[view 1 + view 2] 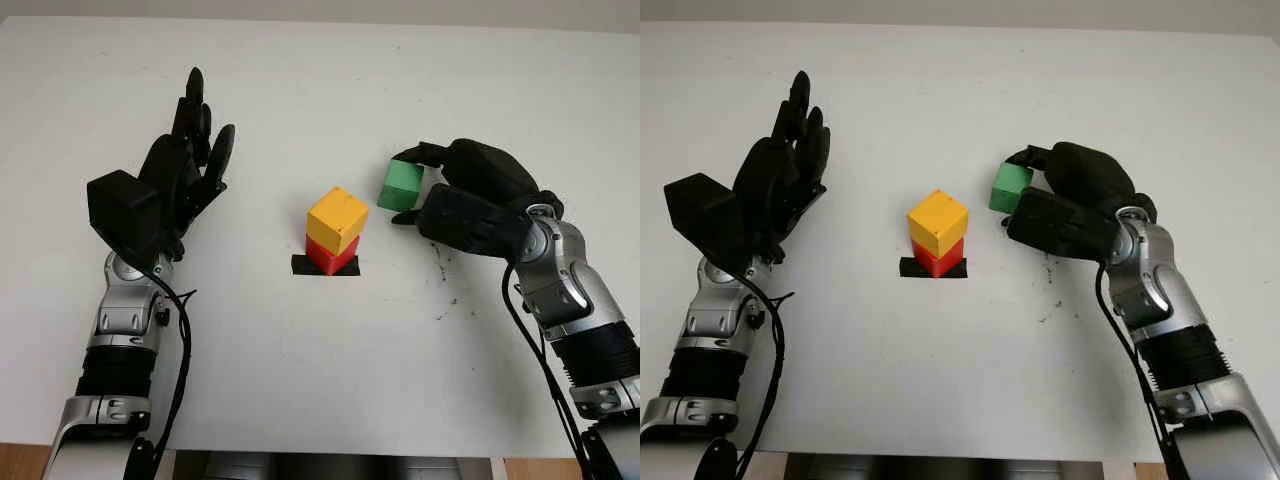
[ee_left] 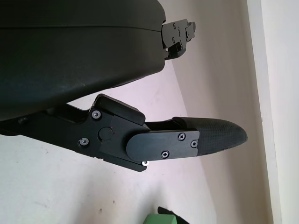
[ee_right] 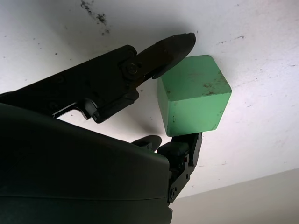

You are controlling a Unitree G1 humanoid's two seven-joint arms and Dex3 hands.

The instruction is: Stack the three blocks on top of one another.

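A yellow block (image 1: 337, 219) sits skewed on a red block (image 1: 328, 254), which stands on a black tape mark (image 1: 325, 267) at the table's middle. To their right my right hand (image 1: 420, 190) is closing on the green block (image 1: 401, 186), which is between its fingertips; in the right wrist view the green block (image 3: 194, 95) is between a finger above and one below. My left hand (image 1: 190, 150) is open, raised over the table well left of the stack.
The white table (image 1: 320, 380) spreads around the stack, with small dark specks (image 1: 440, 270) right of the tape. The table's front edge runs along the bottom.
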